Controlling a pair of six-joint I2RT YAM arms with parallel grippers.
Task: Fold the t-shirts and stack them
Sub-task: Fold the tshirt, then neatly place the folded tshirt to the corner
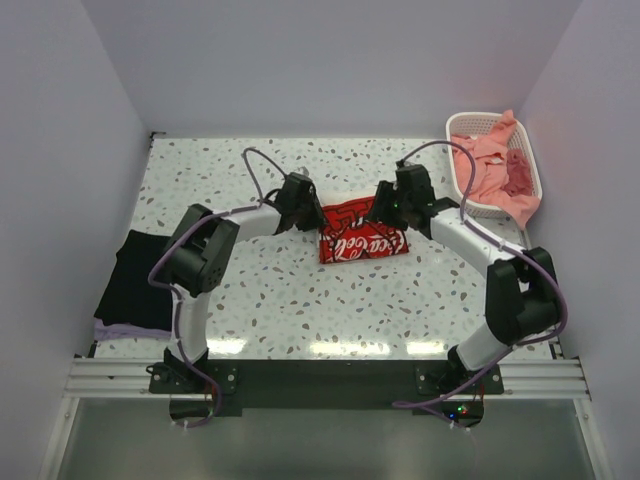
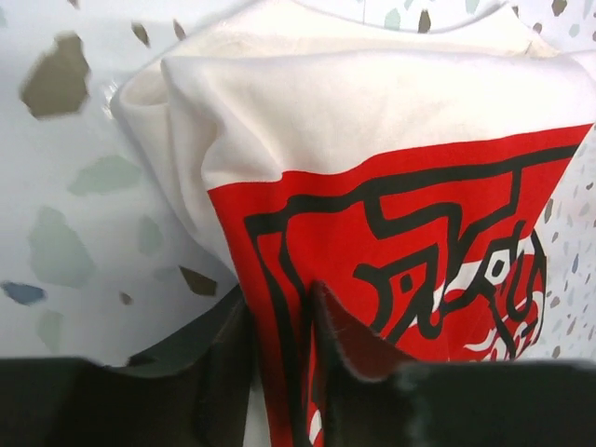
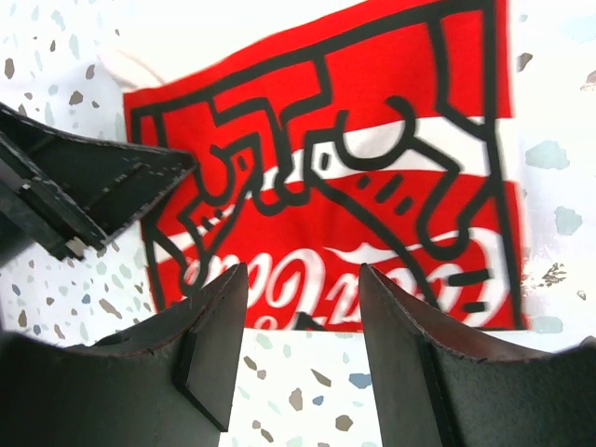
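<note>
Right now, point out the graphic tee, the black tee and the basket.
graphic tee [image 1: 362, 232], top view, red print.
black tee [image 1: 135, 280], top view, cloth middle.
basket [image 1: 478, 122], top view, back rim.

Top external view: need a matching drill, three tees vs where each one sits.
Things:
1. graphic tee
2. black tee
3. pink tee

Places:
A. draped in the white basket, far right
B. left edge of the table, on a lavender tee
C. mid-table, between left end effector and right end effector

Pairs: 1-C, 2-B, 3-A
</note>
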